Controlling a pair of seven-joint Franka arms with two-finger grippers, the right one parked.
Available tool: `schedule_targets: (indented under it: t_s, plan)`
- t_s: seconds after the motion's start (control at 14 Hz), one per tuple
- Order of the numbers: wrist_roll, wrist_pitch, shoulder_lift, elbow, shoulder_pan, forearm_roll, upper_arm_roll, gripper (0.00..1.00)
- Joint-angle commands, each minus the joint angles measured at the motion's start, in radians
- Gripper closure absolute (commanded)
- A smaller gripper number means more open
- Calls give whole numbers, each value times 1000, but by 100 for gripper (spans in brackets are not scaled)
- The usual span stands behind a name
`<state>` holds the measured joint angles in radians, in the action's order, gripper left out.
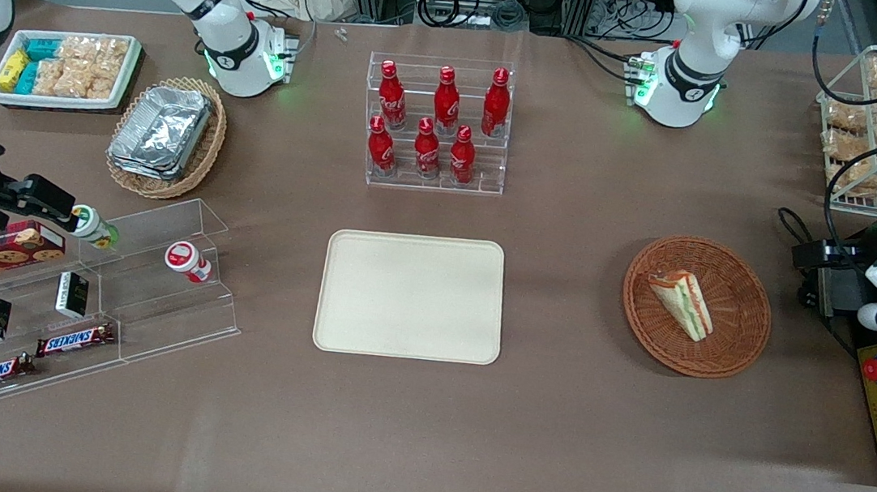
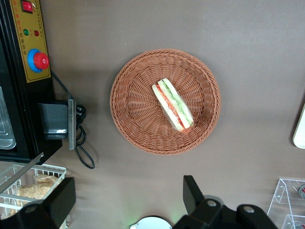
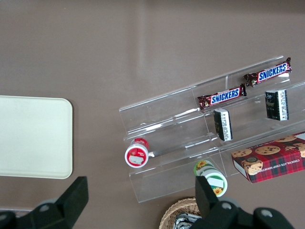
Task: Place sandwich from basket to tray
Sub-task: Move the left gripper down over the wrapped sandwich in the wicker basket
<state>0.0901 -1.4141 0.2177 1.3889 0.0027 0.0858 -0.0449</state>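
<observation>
Reddish-brown woven basket (image 2: 125, 109), cream tray (image 1: 410, 295).

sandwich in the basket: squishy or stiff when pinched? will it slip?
Sandwich is probably soft: pale bread, layered filling. It lies flat in the basket, so rolling seems unlikely. The open gripper hovers above; a hard pinch may squash it.

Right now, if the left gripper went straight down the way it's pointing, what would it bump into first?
Probably bare table just beside the basket. The open gripper hangs high above, not quite over the sandwich; depth is hard to judge.
</observation>
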Motion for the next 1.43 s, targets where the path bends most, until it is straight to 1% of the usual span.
schedule_targets:
  t_s: [0.0,0.29,0.43,0.5,0.64,0.86,0.93,1.0,1.21,1.36]
  plan:
    - [-7,6,2,-21,-12,-8,16,0]
    - [-16,11,14,-8,-16,6,14,0]
    - [-12,9,5,36,-15,8,16,0]
    - [-3,4,-7,62,-13,-3,16,0]
    - [13,-58,-43,152,-12,-9,16,0]
    - [62,-272,-147,405,-17,-11,14,0]
    - [103,-325,-181,480,-20,-11,14,0]
    - [141,-354,-191,522,-21,-11,14,0]
    - [244,-370,-170,539,-23,-41,7,0]
    - [289,-403,-143,551,-23,-90,7,0]
